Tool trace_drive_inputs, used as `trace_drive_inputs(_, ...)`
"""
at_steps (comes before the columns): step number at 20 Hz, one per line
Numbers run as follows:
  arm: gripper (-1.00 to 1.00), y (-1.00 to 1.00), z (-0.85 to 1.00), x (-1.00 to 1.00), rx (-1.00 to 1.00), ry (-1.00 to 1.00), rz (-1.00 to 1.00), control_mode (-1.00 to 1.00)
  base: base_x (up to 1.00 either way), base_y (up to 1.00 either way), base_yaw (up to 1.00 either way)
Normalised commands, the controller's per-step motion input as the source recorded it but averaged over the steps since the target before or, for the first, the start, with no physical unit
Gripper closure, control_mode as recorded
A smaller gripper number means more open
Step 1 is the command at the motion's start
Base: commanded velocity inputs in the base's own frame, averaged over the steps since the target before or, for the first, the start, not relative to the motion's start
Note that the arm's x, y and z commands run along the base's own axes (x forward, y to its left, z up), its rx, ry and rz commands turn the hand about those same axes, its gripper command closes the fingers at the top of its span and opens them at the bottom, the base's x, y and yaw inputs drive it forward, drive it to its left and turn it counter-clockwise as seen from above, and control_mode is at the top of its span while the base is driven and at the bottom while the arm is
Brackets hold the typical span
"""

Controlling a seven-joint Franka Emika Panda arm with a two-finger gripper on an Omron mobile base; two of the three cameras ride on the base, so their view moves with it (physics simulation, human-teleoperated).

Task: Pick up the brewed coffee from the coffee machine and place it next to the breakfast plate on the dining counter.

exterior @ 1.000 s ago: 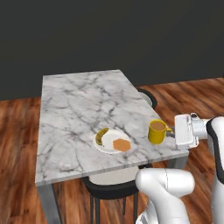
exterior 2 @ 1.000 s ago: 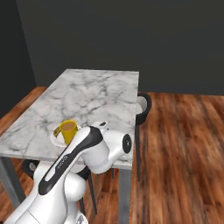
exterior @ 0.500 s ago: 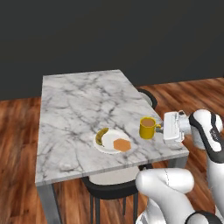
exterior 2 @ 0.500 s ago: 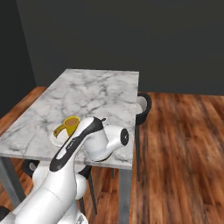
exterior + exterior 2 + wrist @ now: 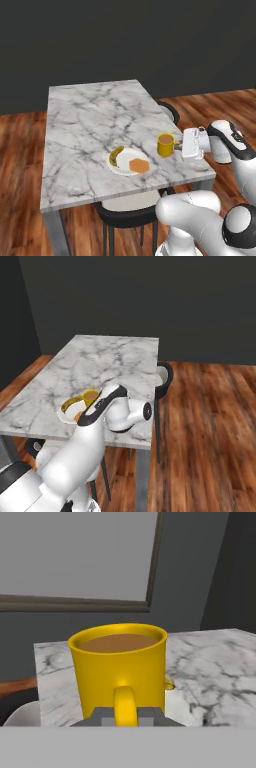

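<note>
Mug now nearer plate, handle half-hidden.

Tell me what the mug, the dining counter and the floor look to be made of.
Mug: plain yellow, smooth and evenly coloured, probably glazed ceramic, though the render leaves it open. Dining counter: white-grey with dark veins, looks like polished marble. Floor: reddish-brown planks with visible grain, seemingly wood.

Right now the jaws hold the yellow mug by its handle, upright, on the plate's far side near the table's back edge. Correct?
Not quite. The brewed coffee is upright and held by its handle, but it sits beside the breakfast plate, toward the arm, near the dining counter's front corner, not its back edge. The left base view shows this.
</note>
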Motion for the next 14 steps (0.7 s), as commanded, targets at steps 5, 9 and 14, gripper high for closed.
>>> trace_drive_inputs(5,1.0,-0.07,-0.33,0.45,0.0,0.0,0.0,-1.0,0.0,0.0,0.0)
trace_drive_inputs(9,1.0,-0.04,-0.41,0.45,-0.01,0.0,0.0,-1.0,0.0,0.0,0.0)
trace_drive_inputs(14,1.0,-0.04,-0.42,0.42,-0.01,0.0,0.0,-1.0,0.0,0.0,0.0)
